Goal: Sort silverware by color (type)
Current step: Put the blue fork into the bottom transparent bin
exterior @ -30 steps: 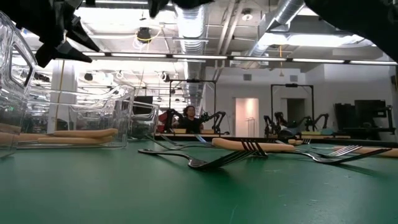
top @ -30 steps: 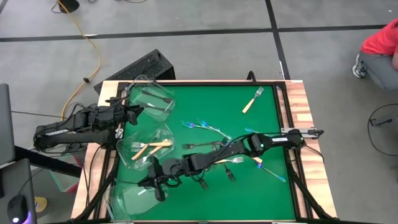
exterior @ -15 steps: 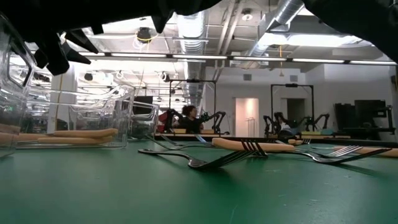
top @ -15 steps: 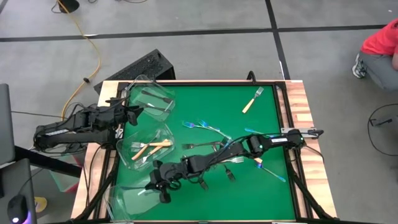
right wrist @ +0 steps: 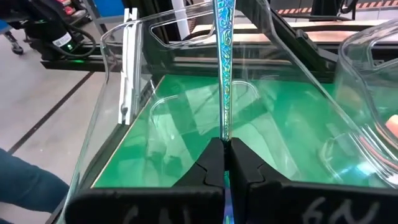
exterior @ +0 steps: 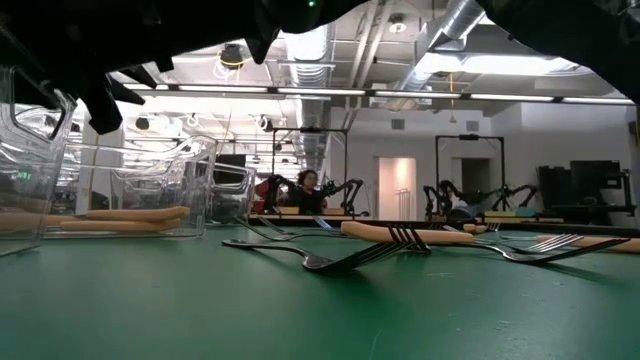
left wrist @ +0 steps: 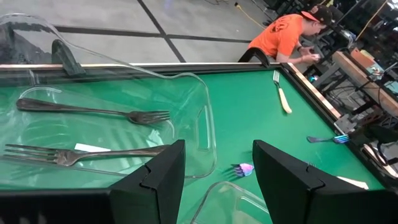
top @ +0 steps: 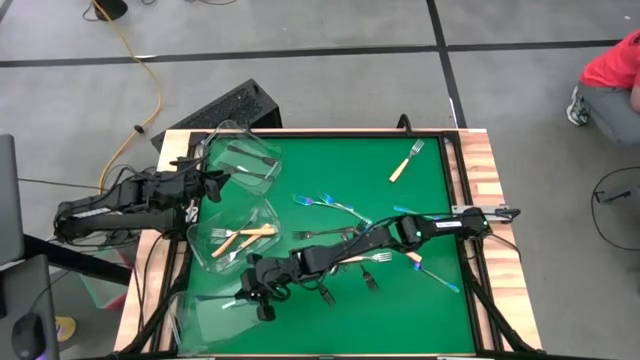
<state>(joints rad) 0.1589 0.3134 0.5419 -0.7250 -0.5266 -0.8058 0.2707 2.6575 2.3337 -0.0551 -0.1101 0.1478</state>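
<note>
My right gripper (top: 248, 298) reaches from the table's right to the near left corner. It is shut on an iridescent blue fork (right wrist: 223, 74) above the near-left clear tub (top: 205, 318). My left gripper (left wrist: 217, 180) waits open at the left edge, beside the far-left tub (top: 245, 155), in which two dark metal forks (left wrist: 93, 111) lie. The middle tub (top: 235, 240) holds cream-handled forks. More silverware lies flat on the green mat: blue forks (top: 322, 201), dark forks (top: 325, 233) and several cream-handled ones (top: 406, 160). My right gripper pinches the blue fork's patterned handle (right wrist: 224, 132) between its two fingers. The fork runs straight out ahead of the fingers, along them, and its far end leaves the wrist view. The fingers slant down from the table's right. The fork is lifted clear, over the tub.
The three clear tubs stand in a row along the mat's left side, close together. A wooden rim (top: 478, 180) frames the green mat. A person in red (top: 610, 70) crouches on the floor beyond the far right corner.
My right gripper has sunk a little and tipped its fingers further downward over the near-left tub, still shut on the blue fork.
</note>
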